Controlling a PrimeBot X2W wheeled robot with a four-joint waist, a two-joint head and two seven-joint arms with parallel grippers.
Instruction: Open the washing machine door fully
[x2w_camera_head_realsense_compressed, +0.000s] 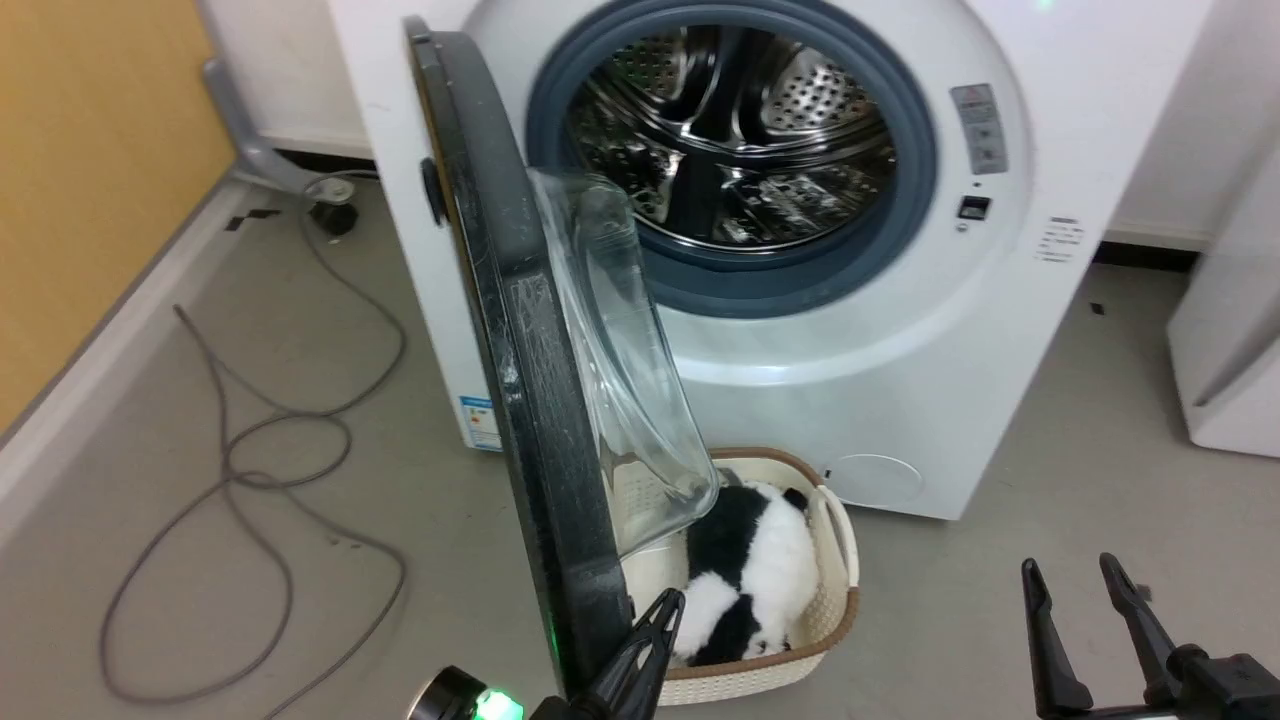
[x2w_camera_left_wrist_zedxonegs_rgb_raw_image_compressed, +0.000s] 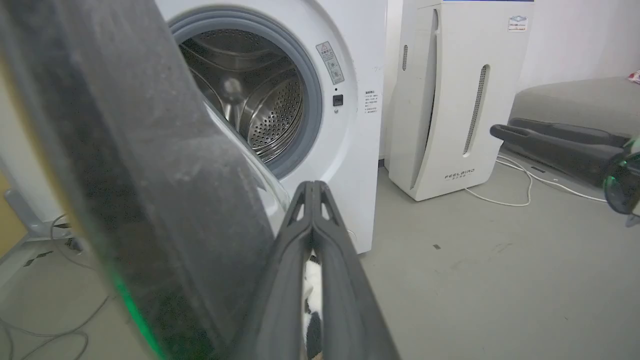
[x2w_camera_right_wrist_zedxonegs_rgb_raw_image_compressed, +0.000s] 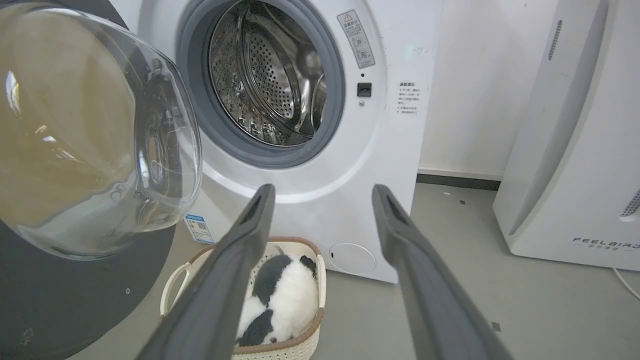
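**Item:** washing machine door (x2w_camera_head_realsense_compressed: 520, 400). Hinged at the left of the washing machine (x2w_camera_head_realsense_compressed: 850, 400) front and swung out roughly square to it. The glass bowl hangs over the basket (x2w_camera_head_realsense_compressed: 845, 560) on the floor. Probably short of fully open.

**Item:** your left end effector (x2w_camera_head_realsense_compressed: 662, 608). Fingers pressed together, holding nothing. The tip is at the door's lower inner rim; contact unclear.

**Item:** your right end effector (x2w_camera_head_realsense_compressed: 1070, 568). Fingers spread, empty, well apart from the door.

**Hazards:**
- Push obliquely and your tip may skid off the curved rim.
- A downward slip could strike the basket.
- A released door could swing back.
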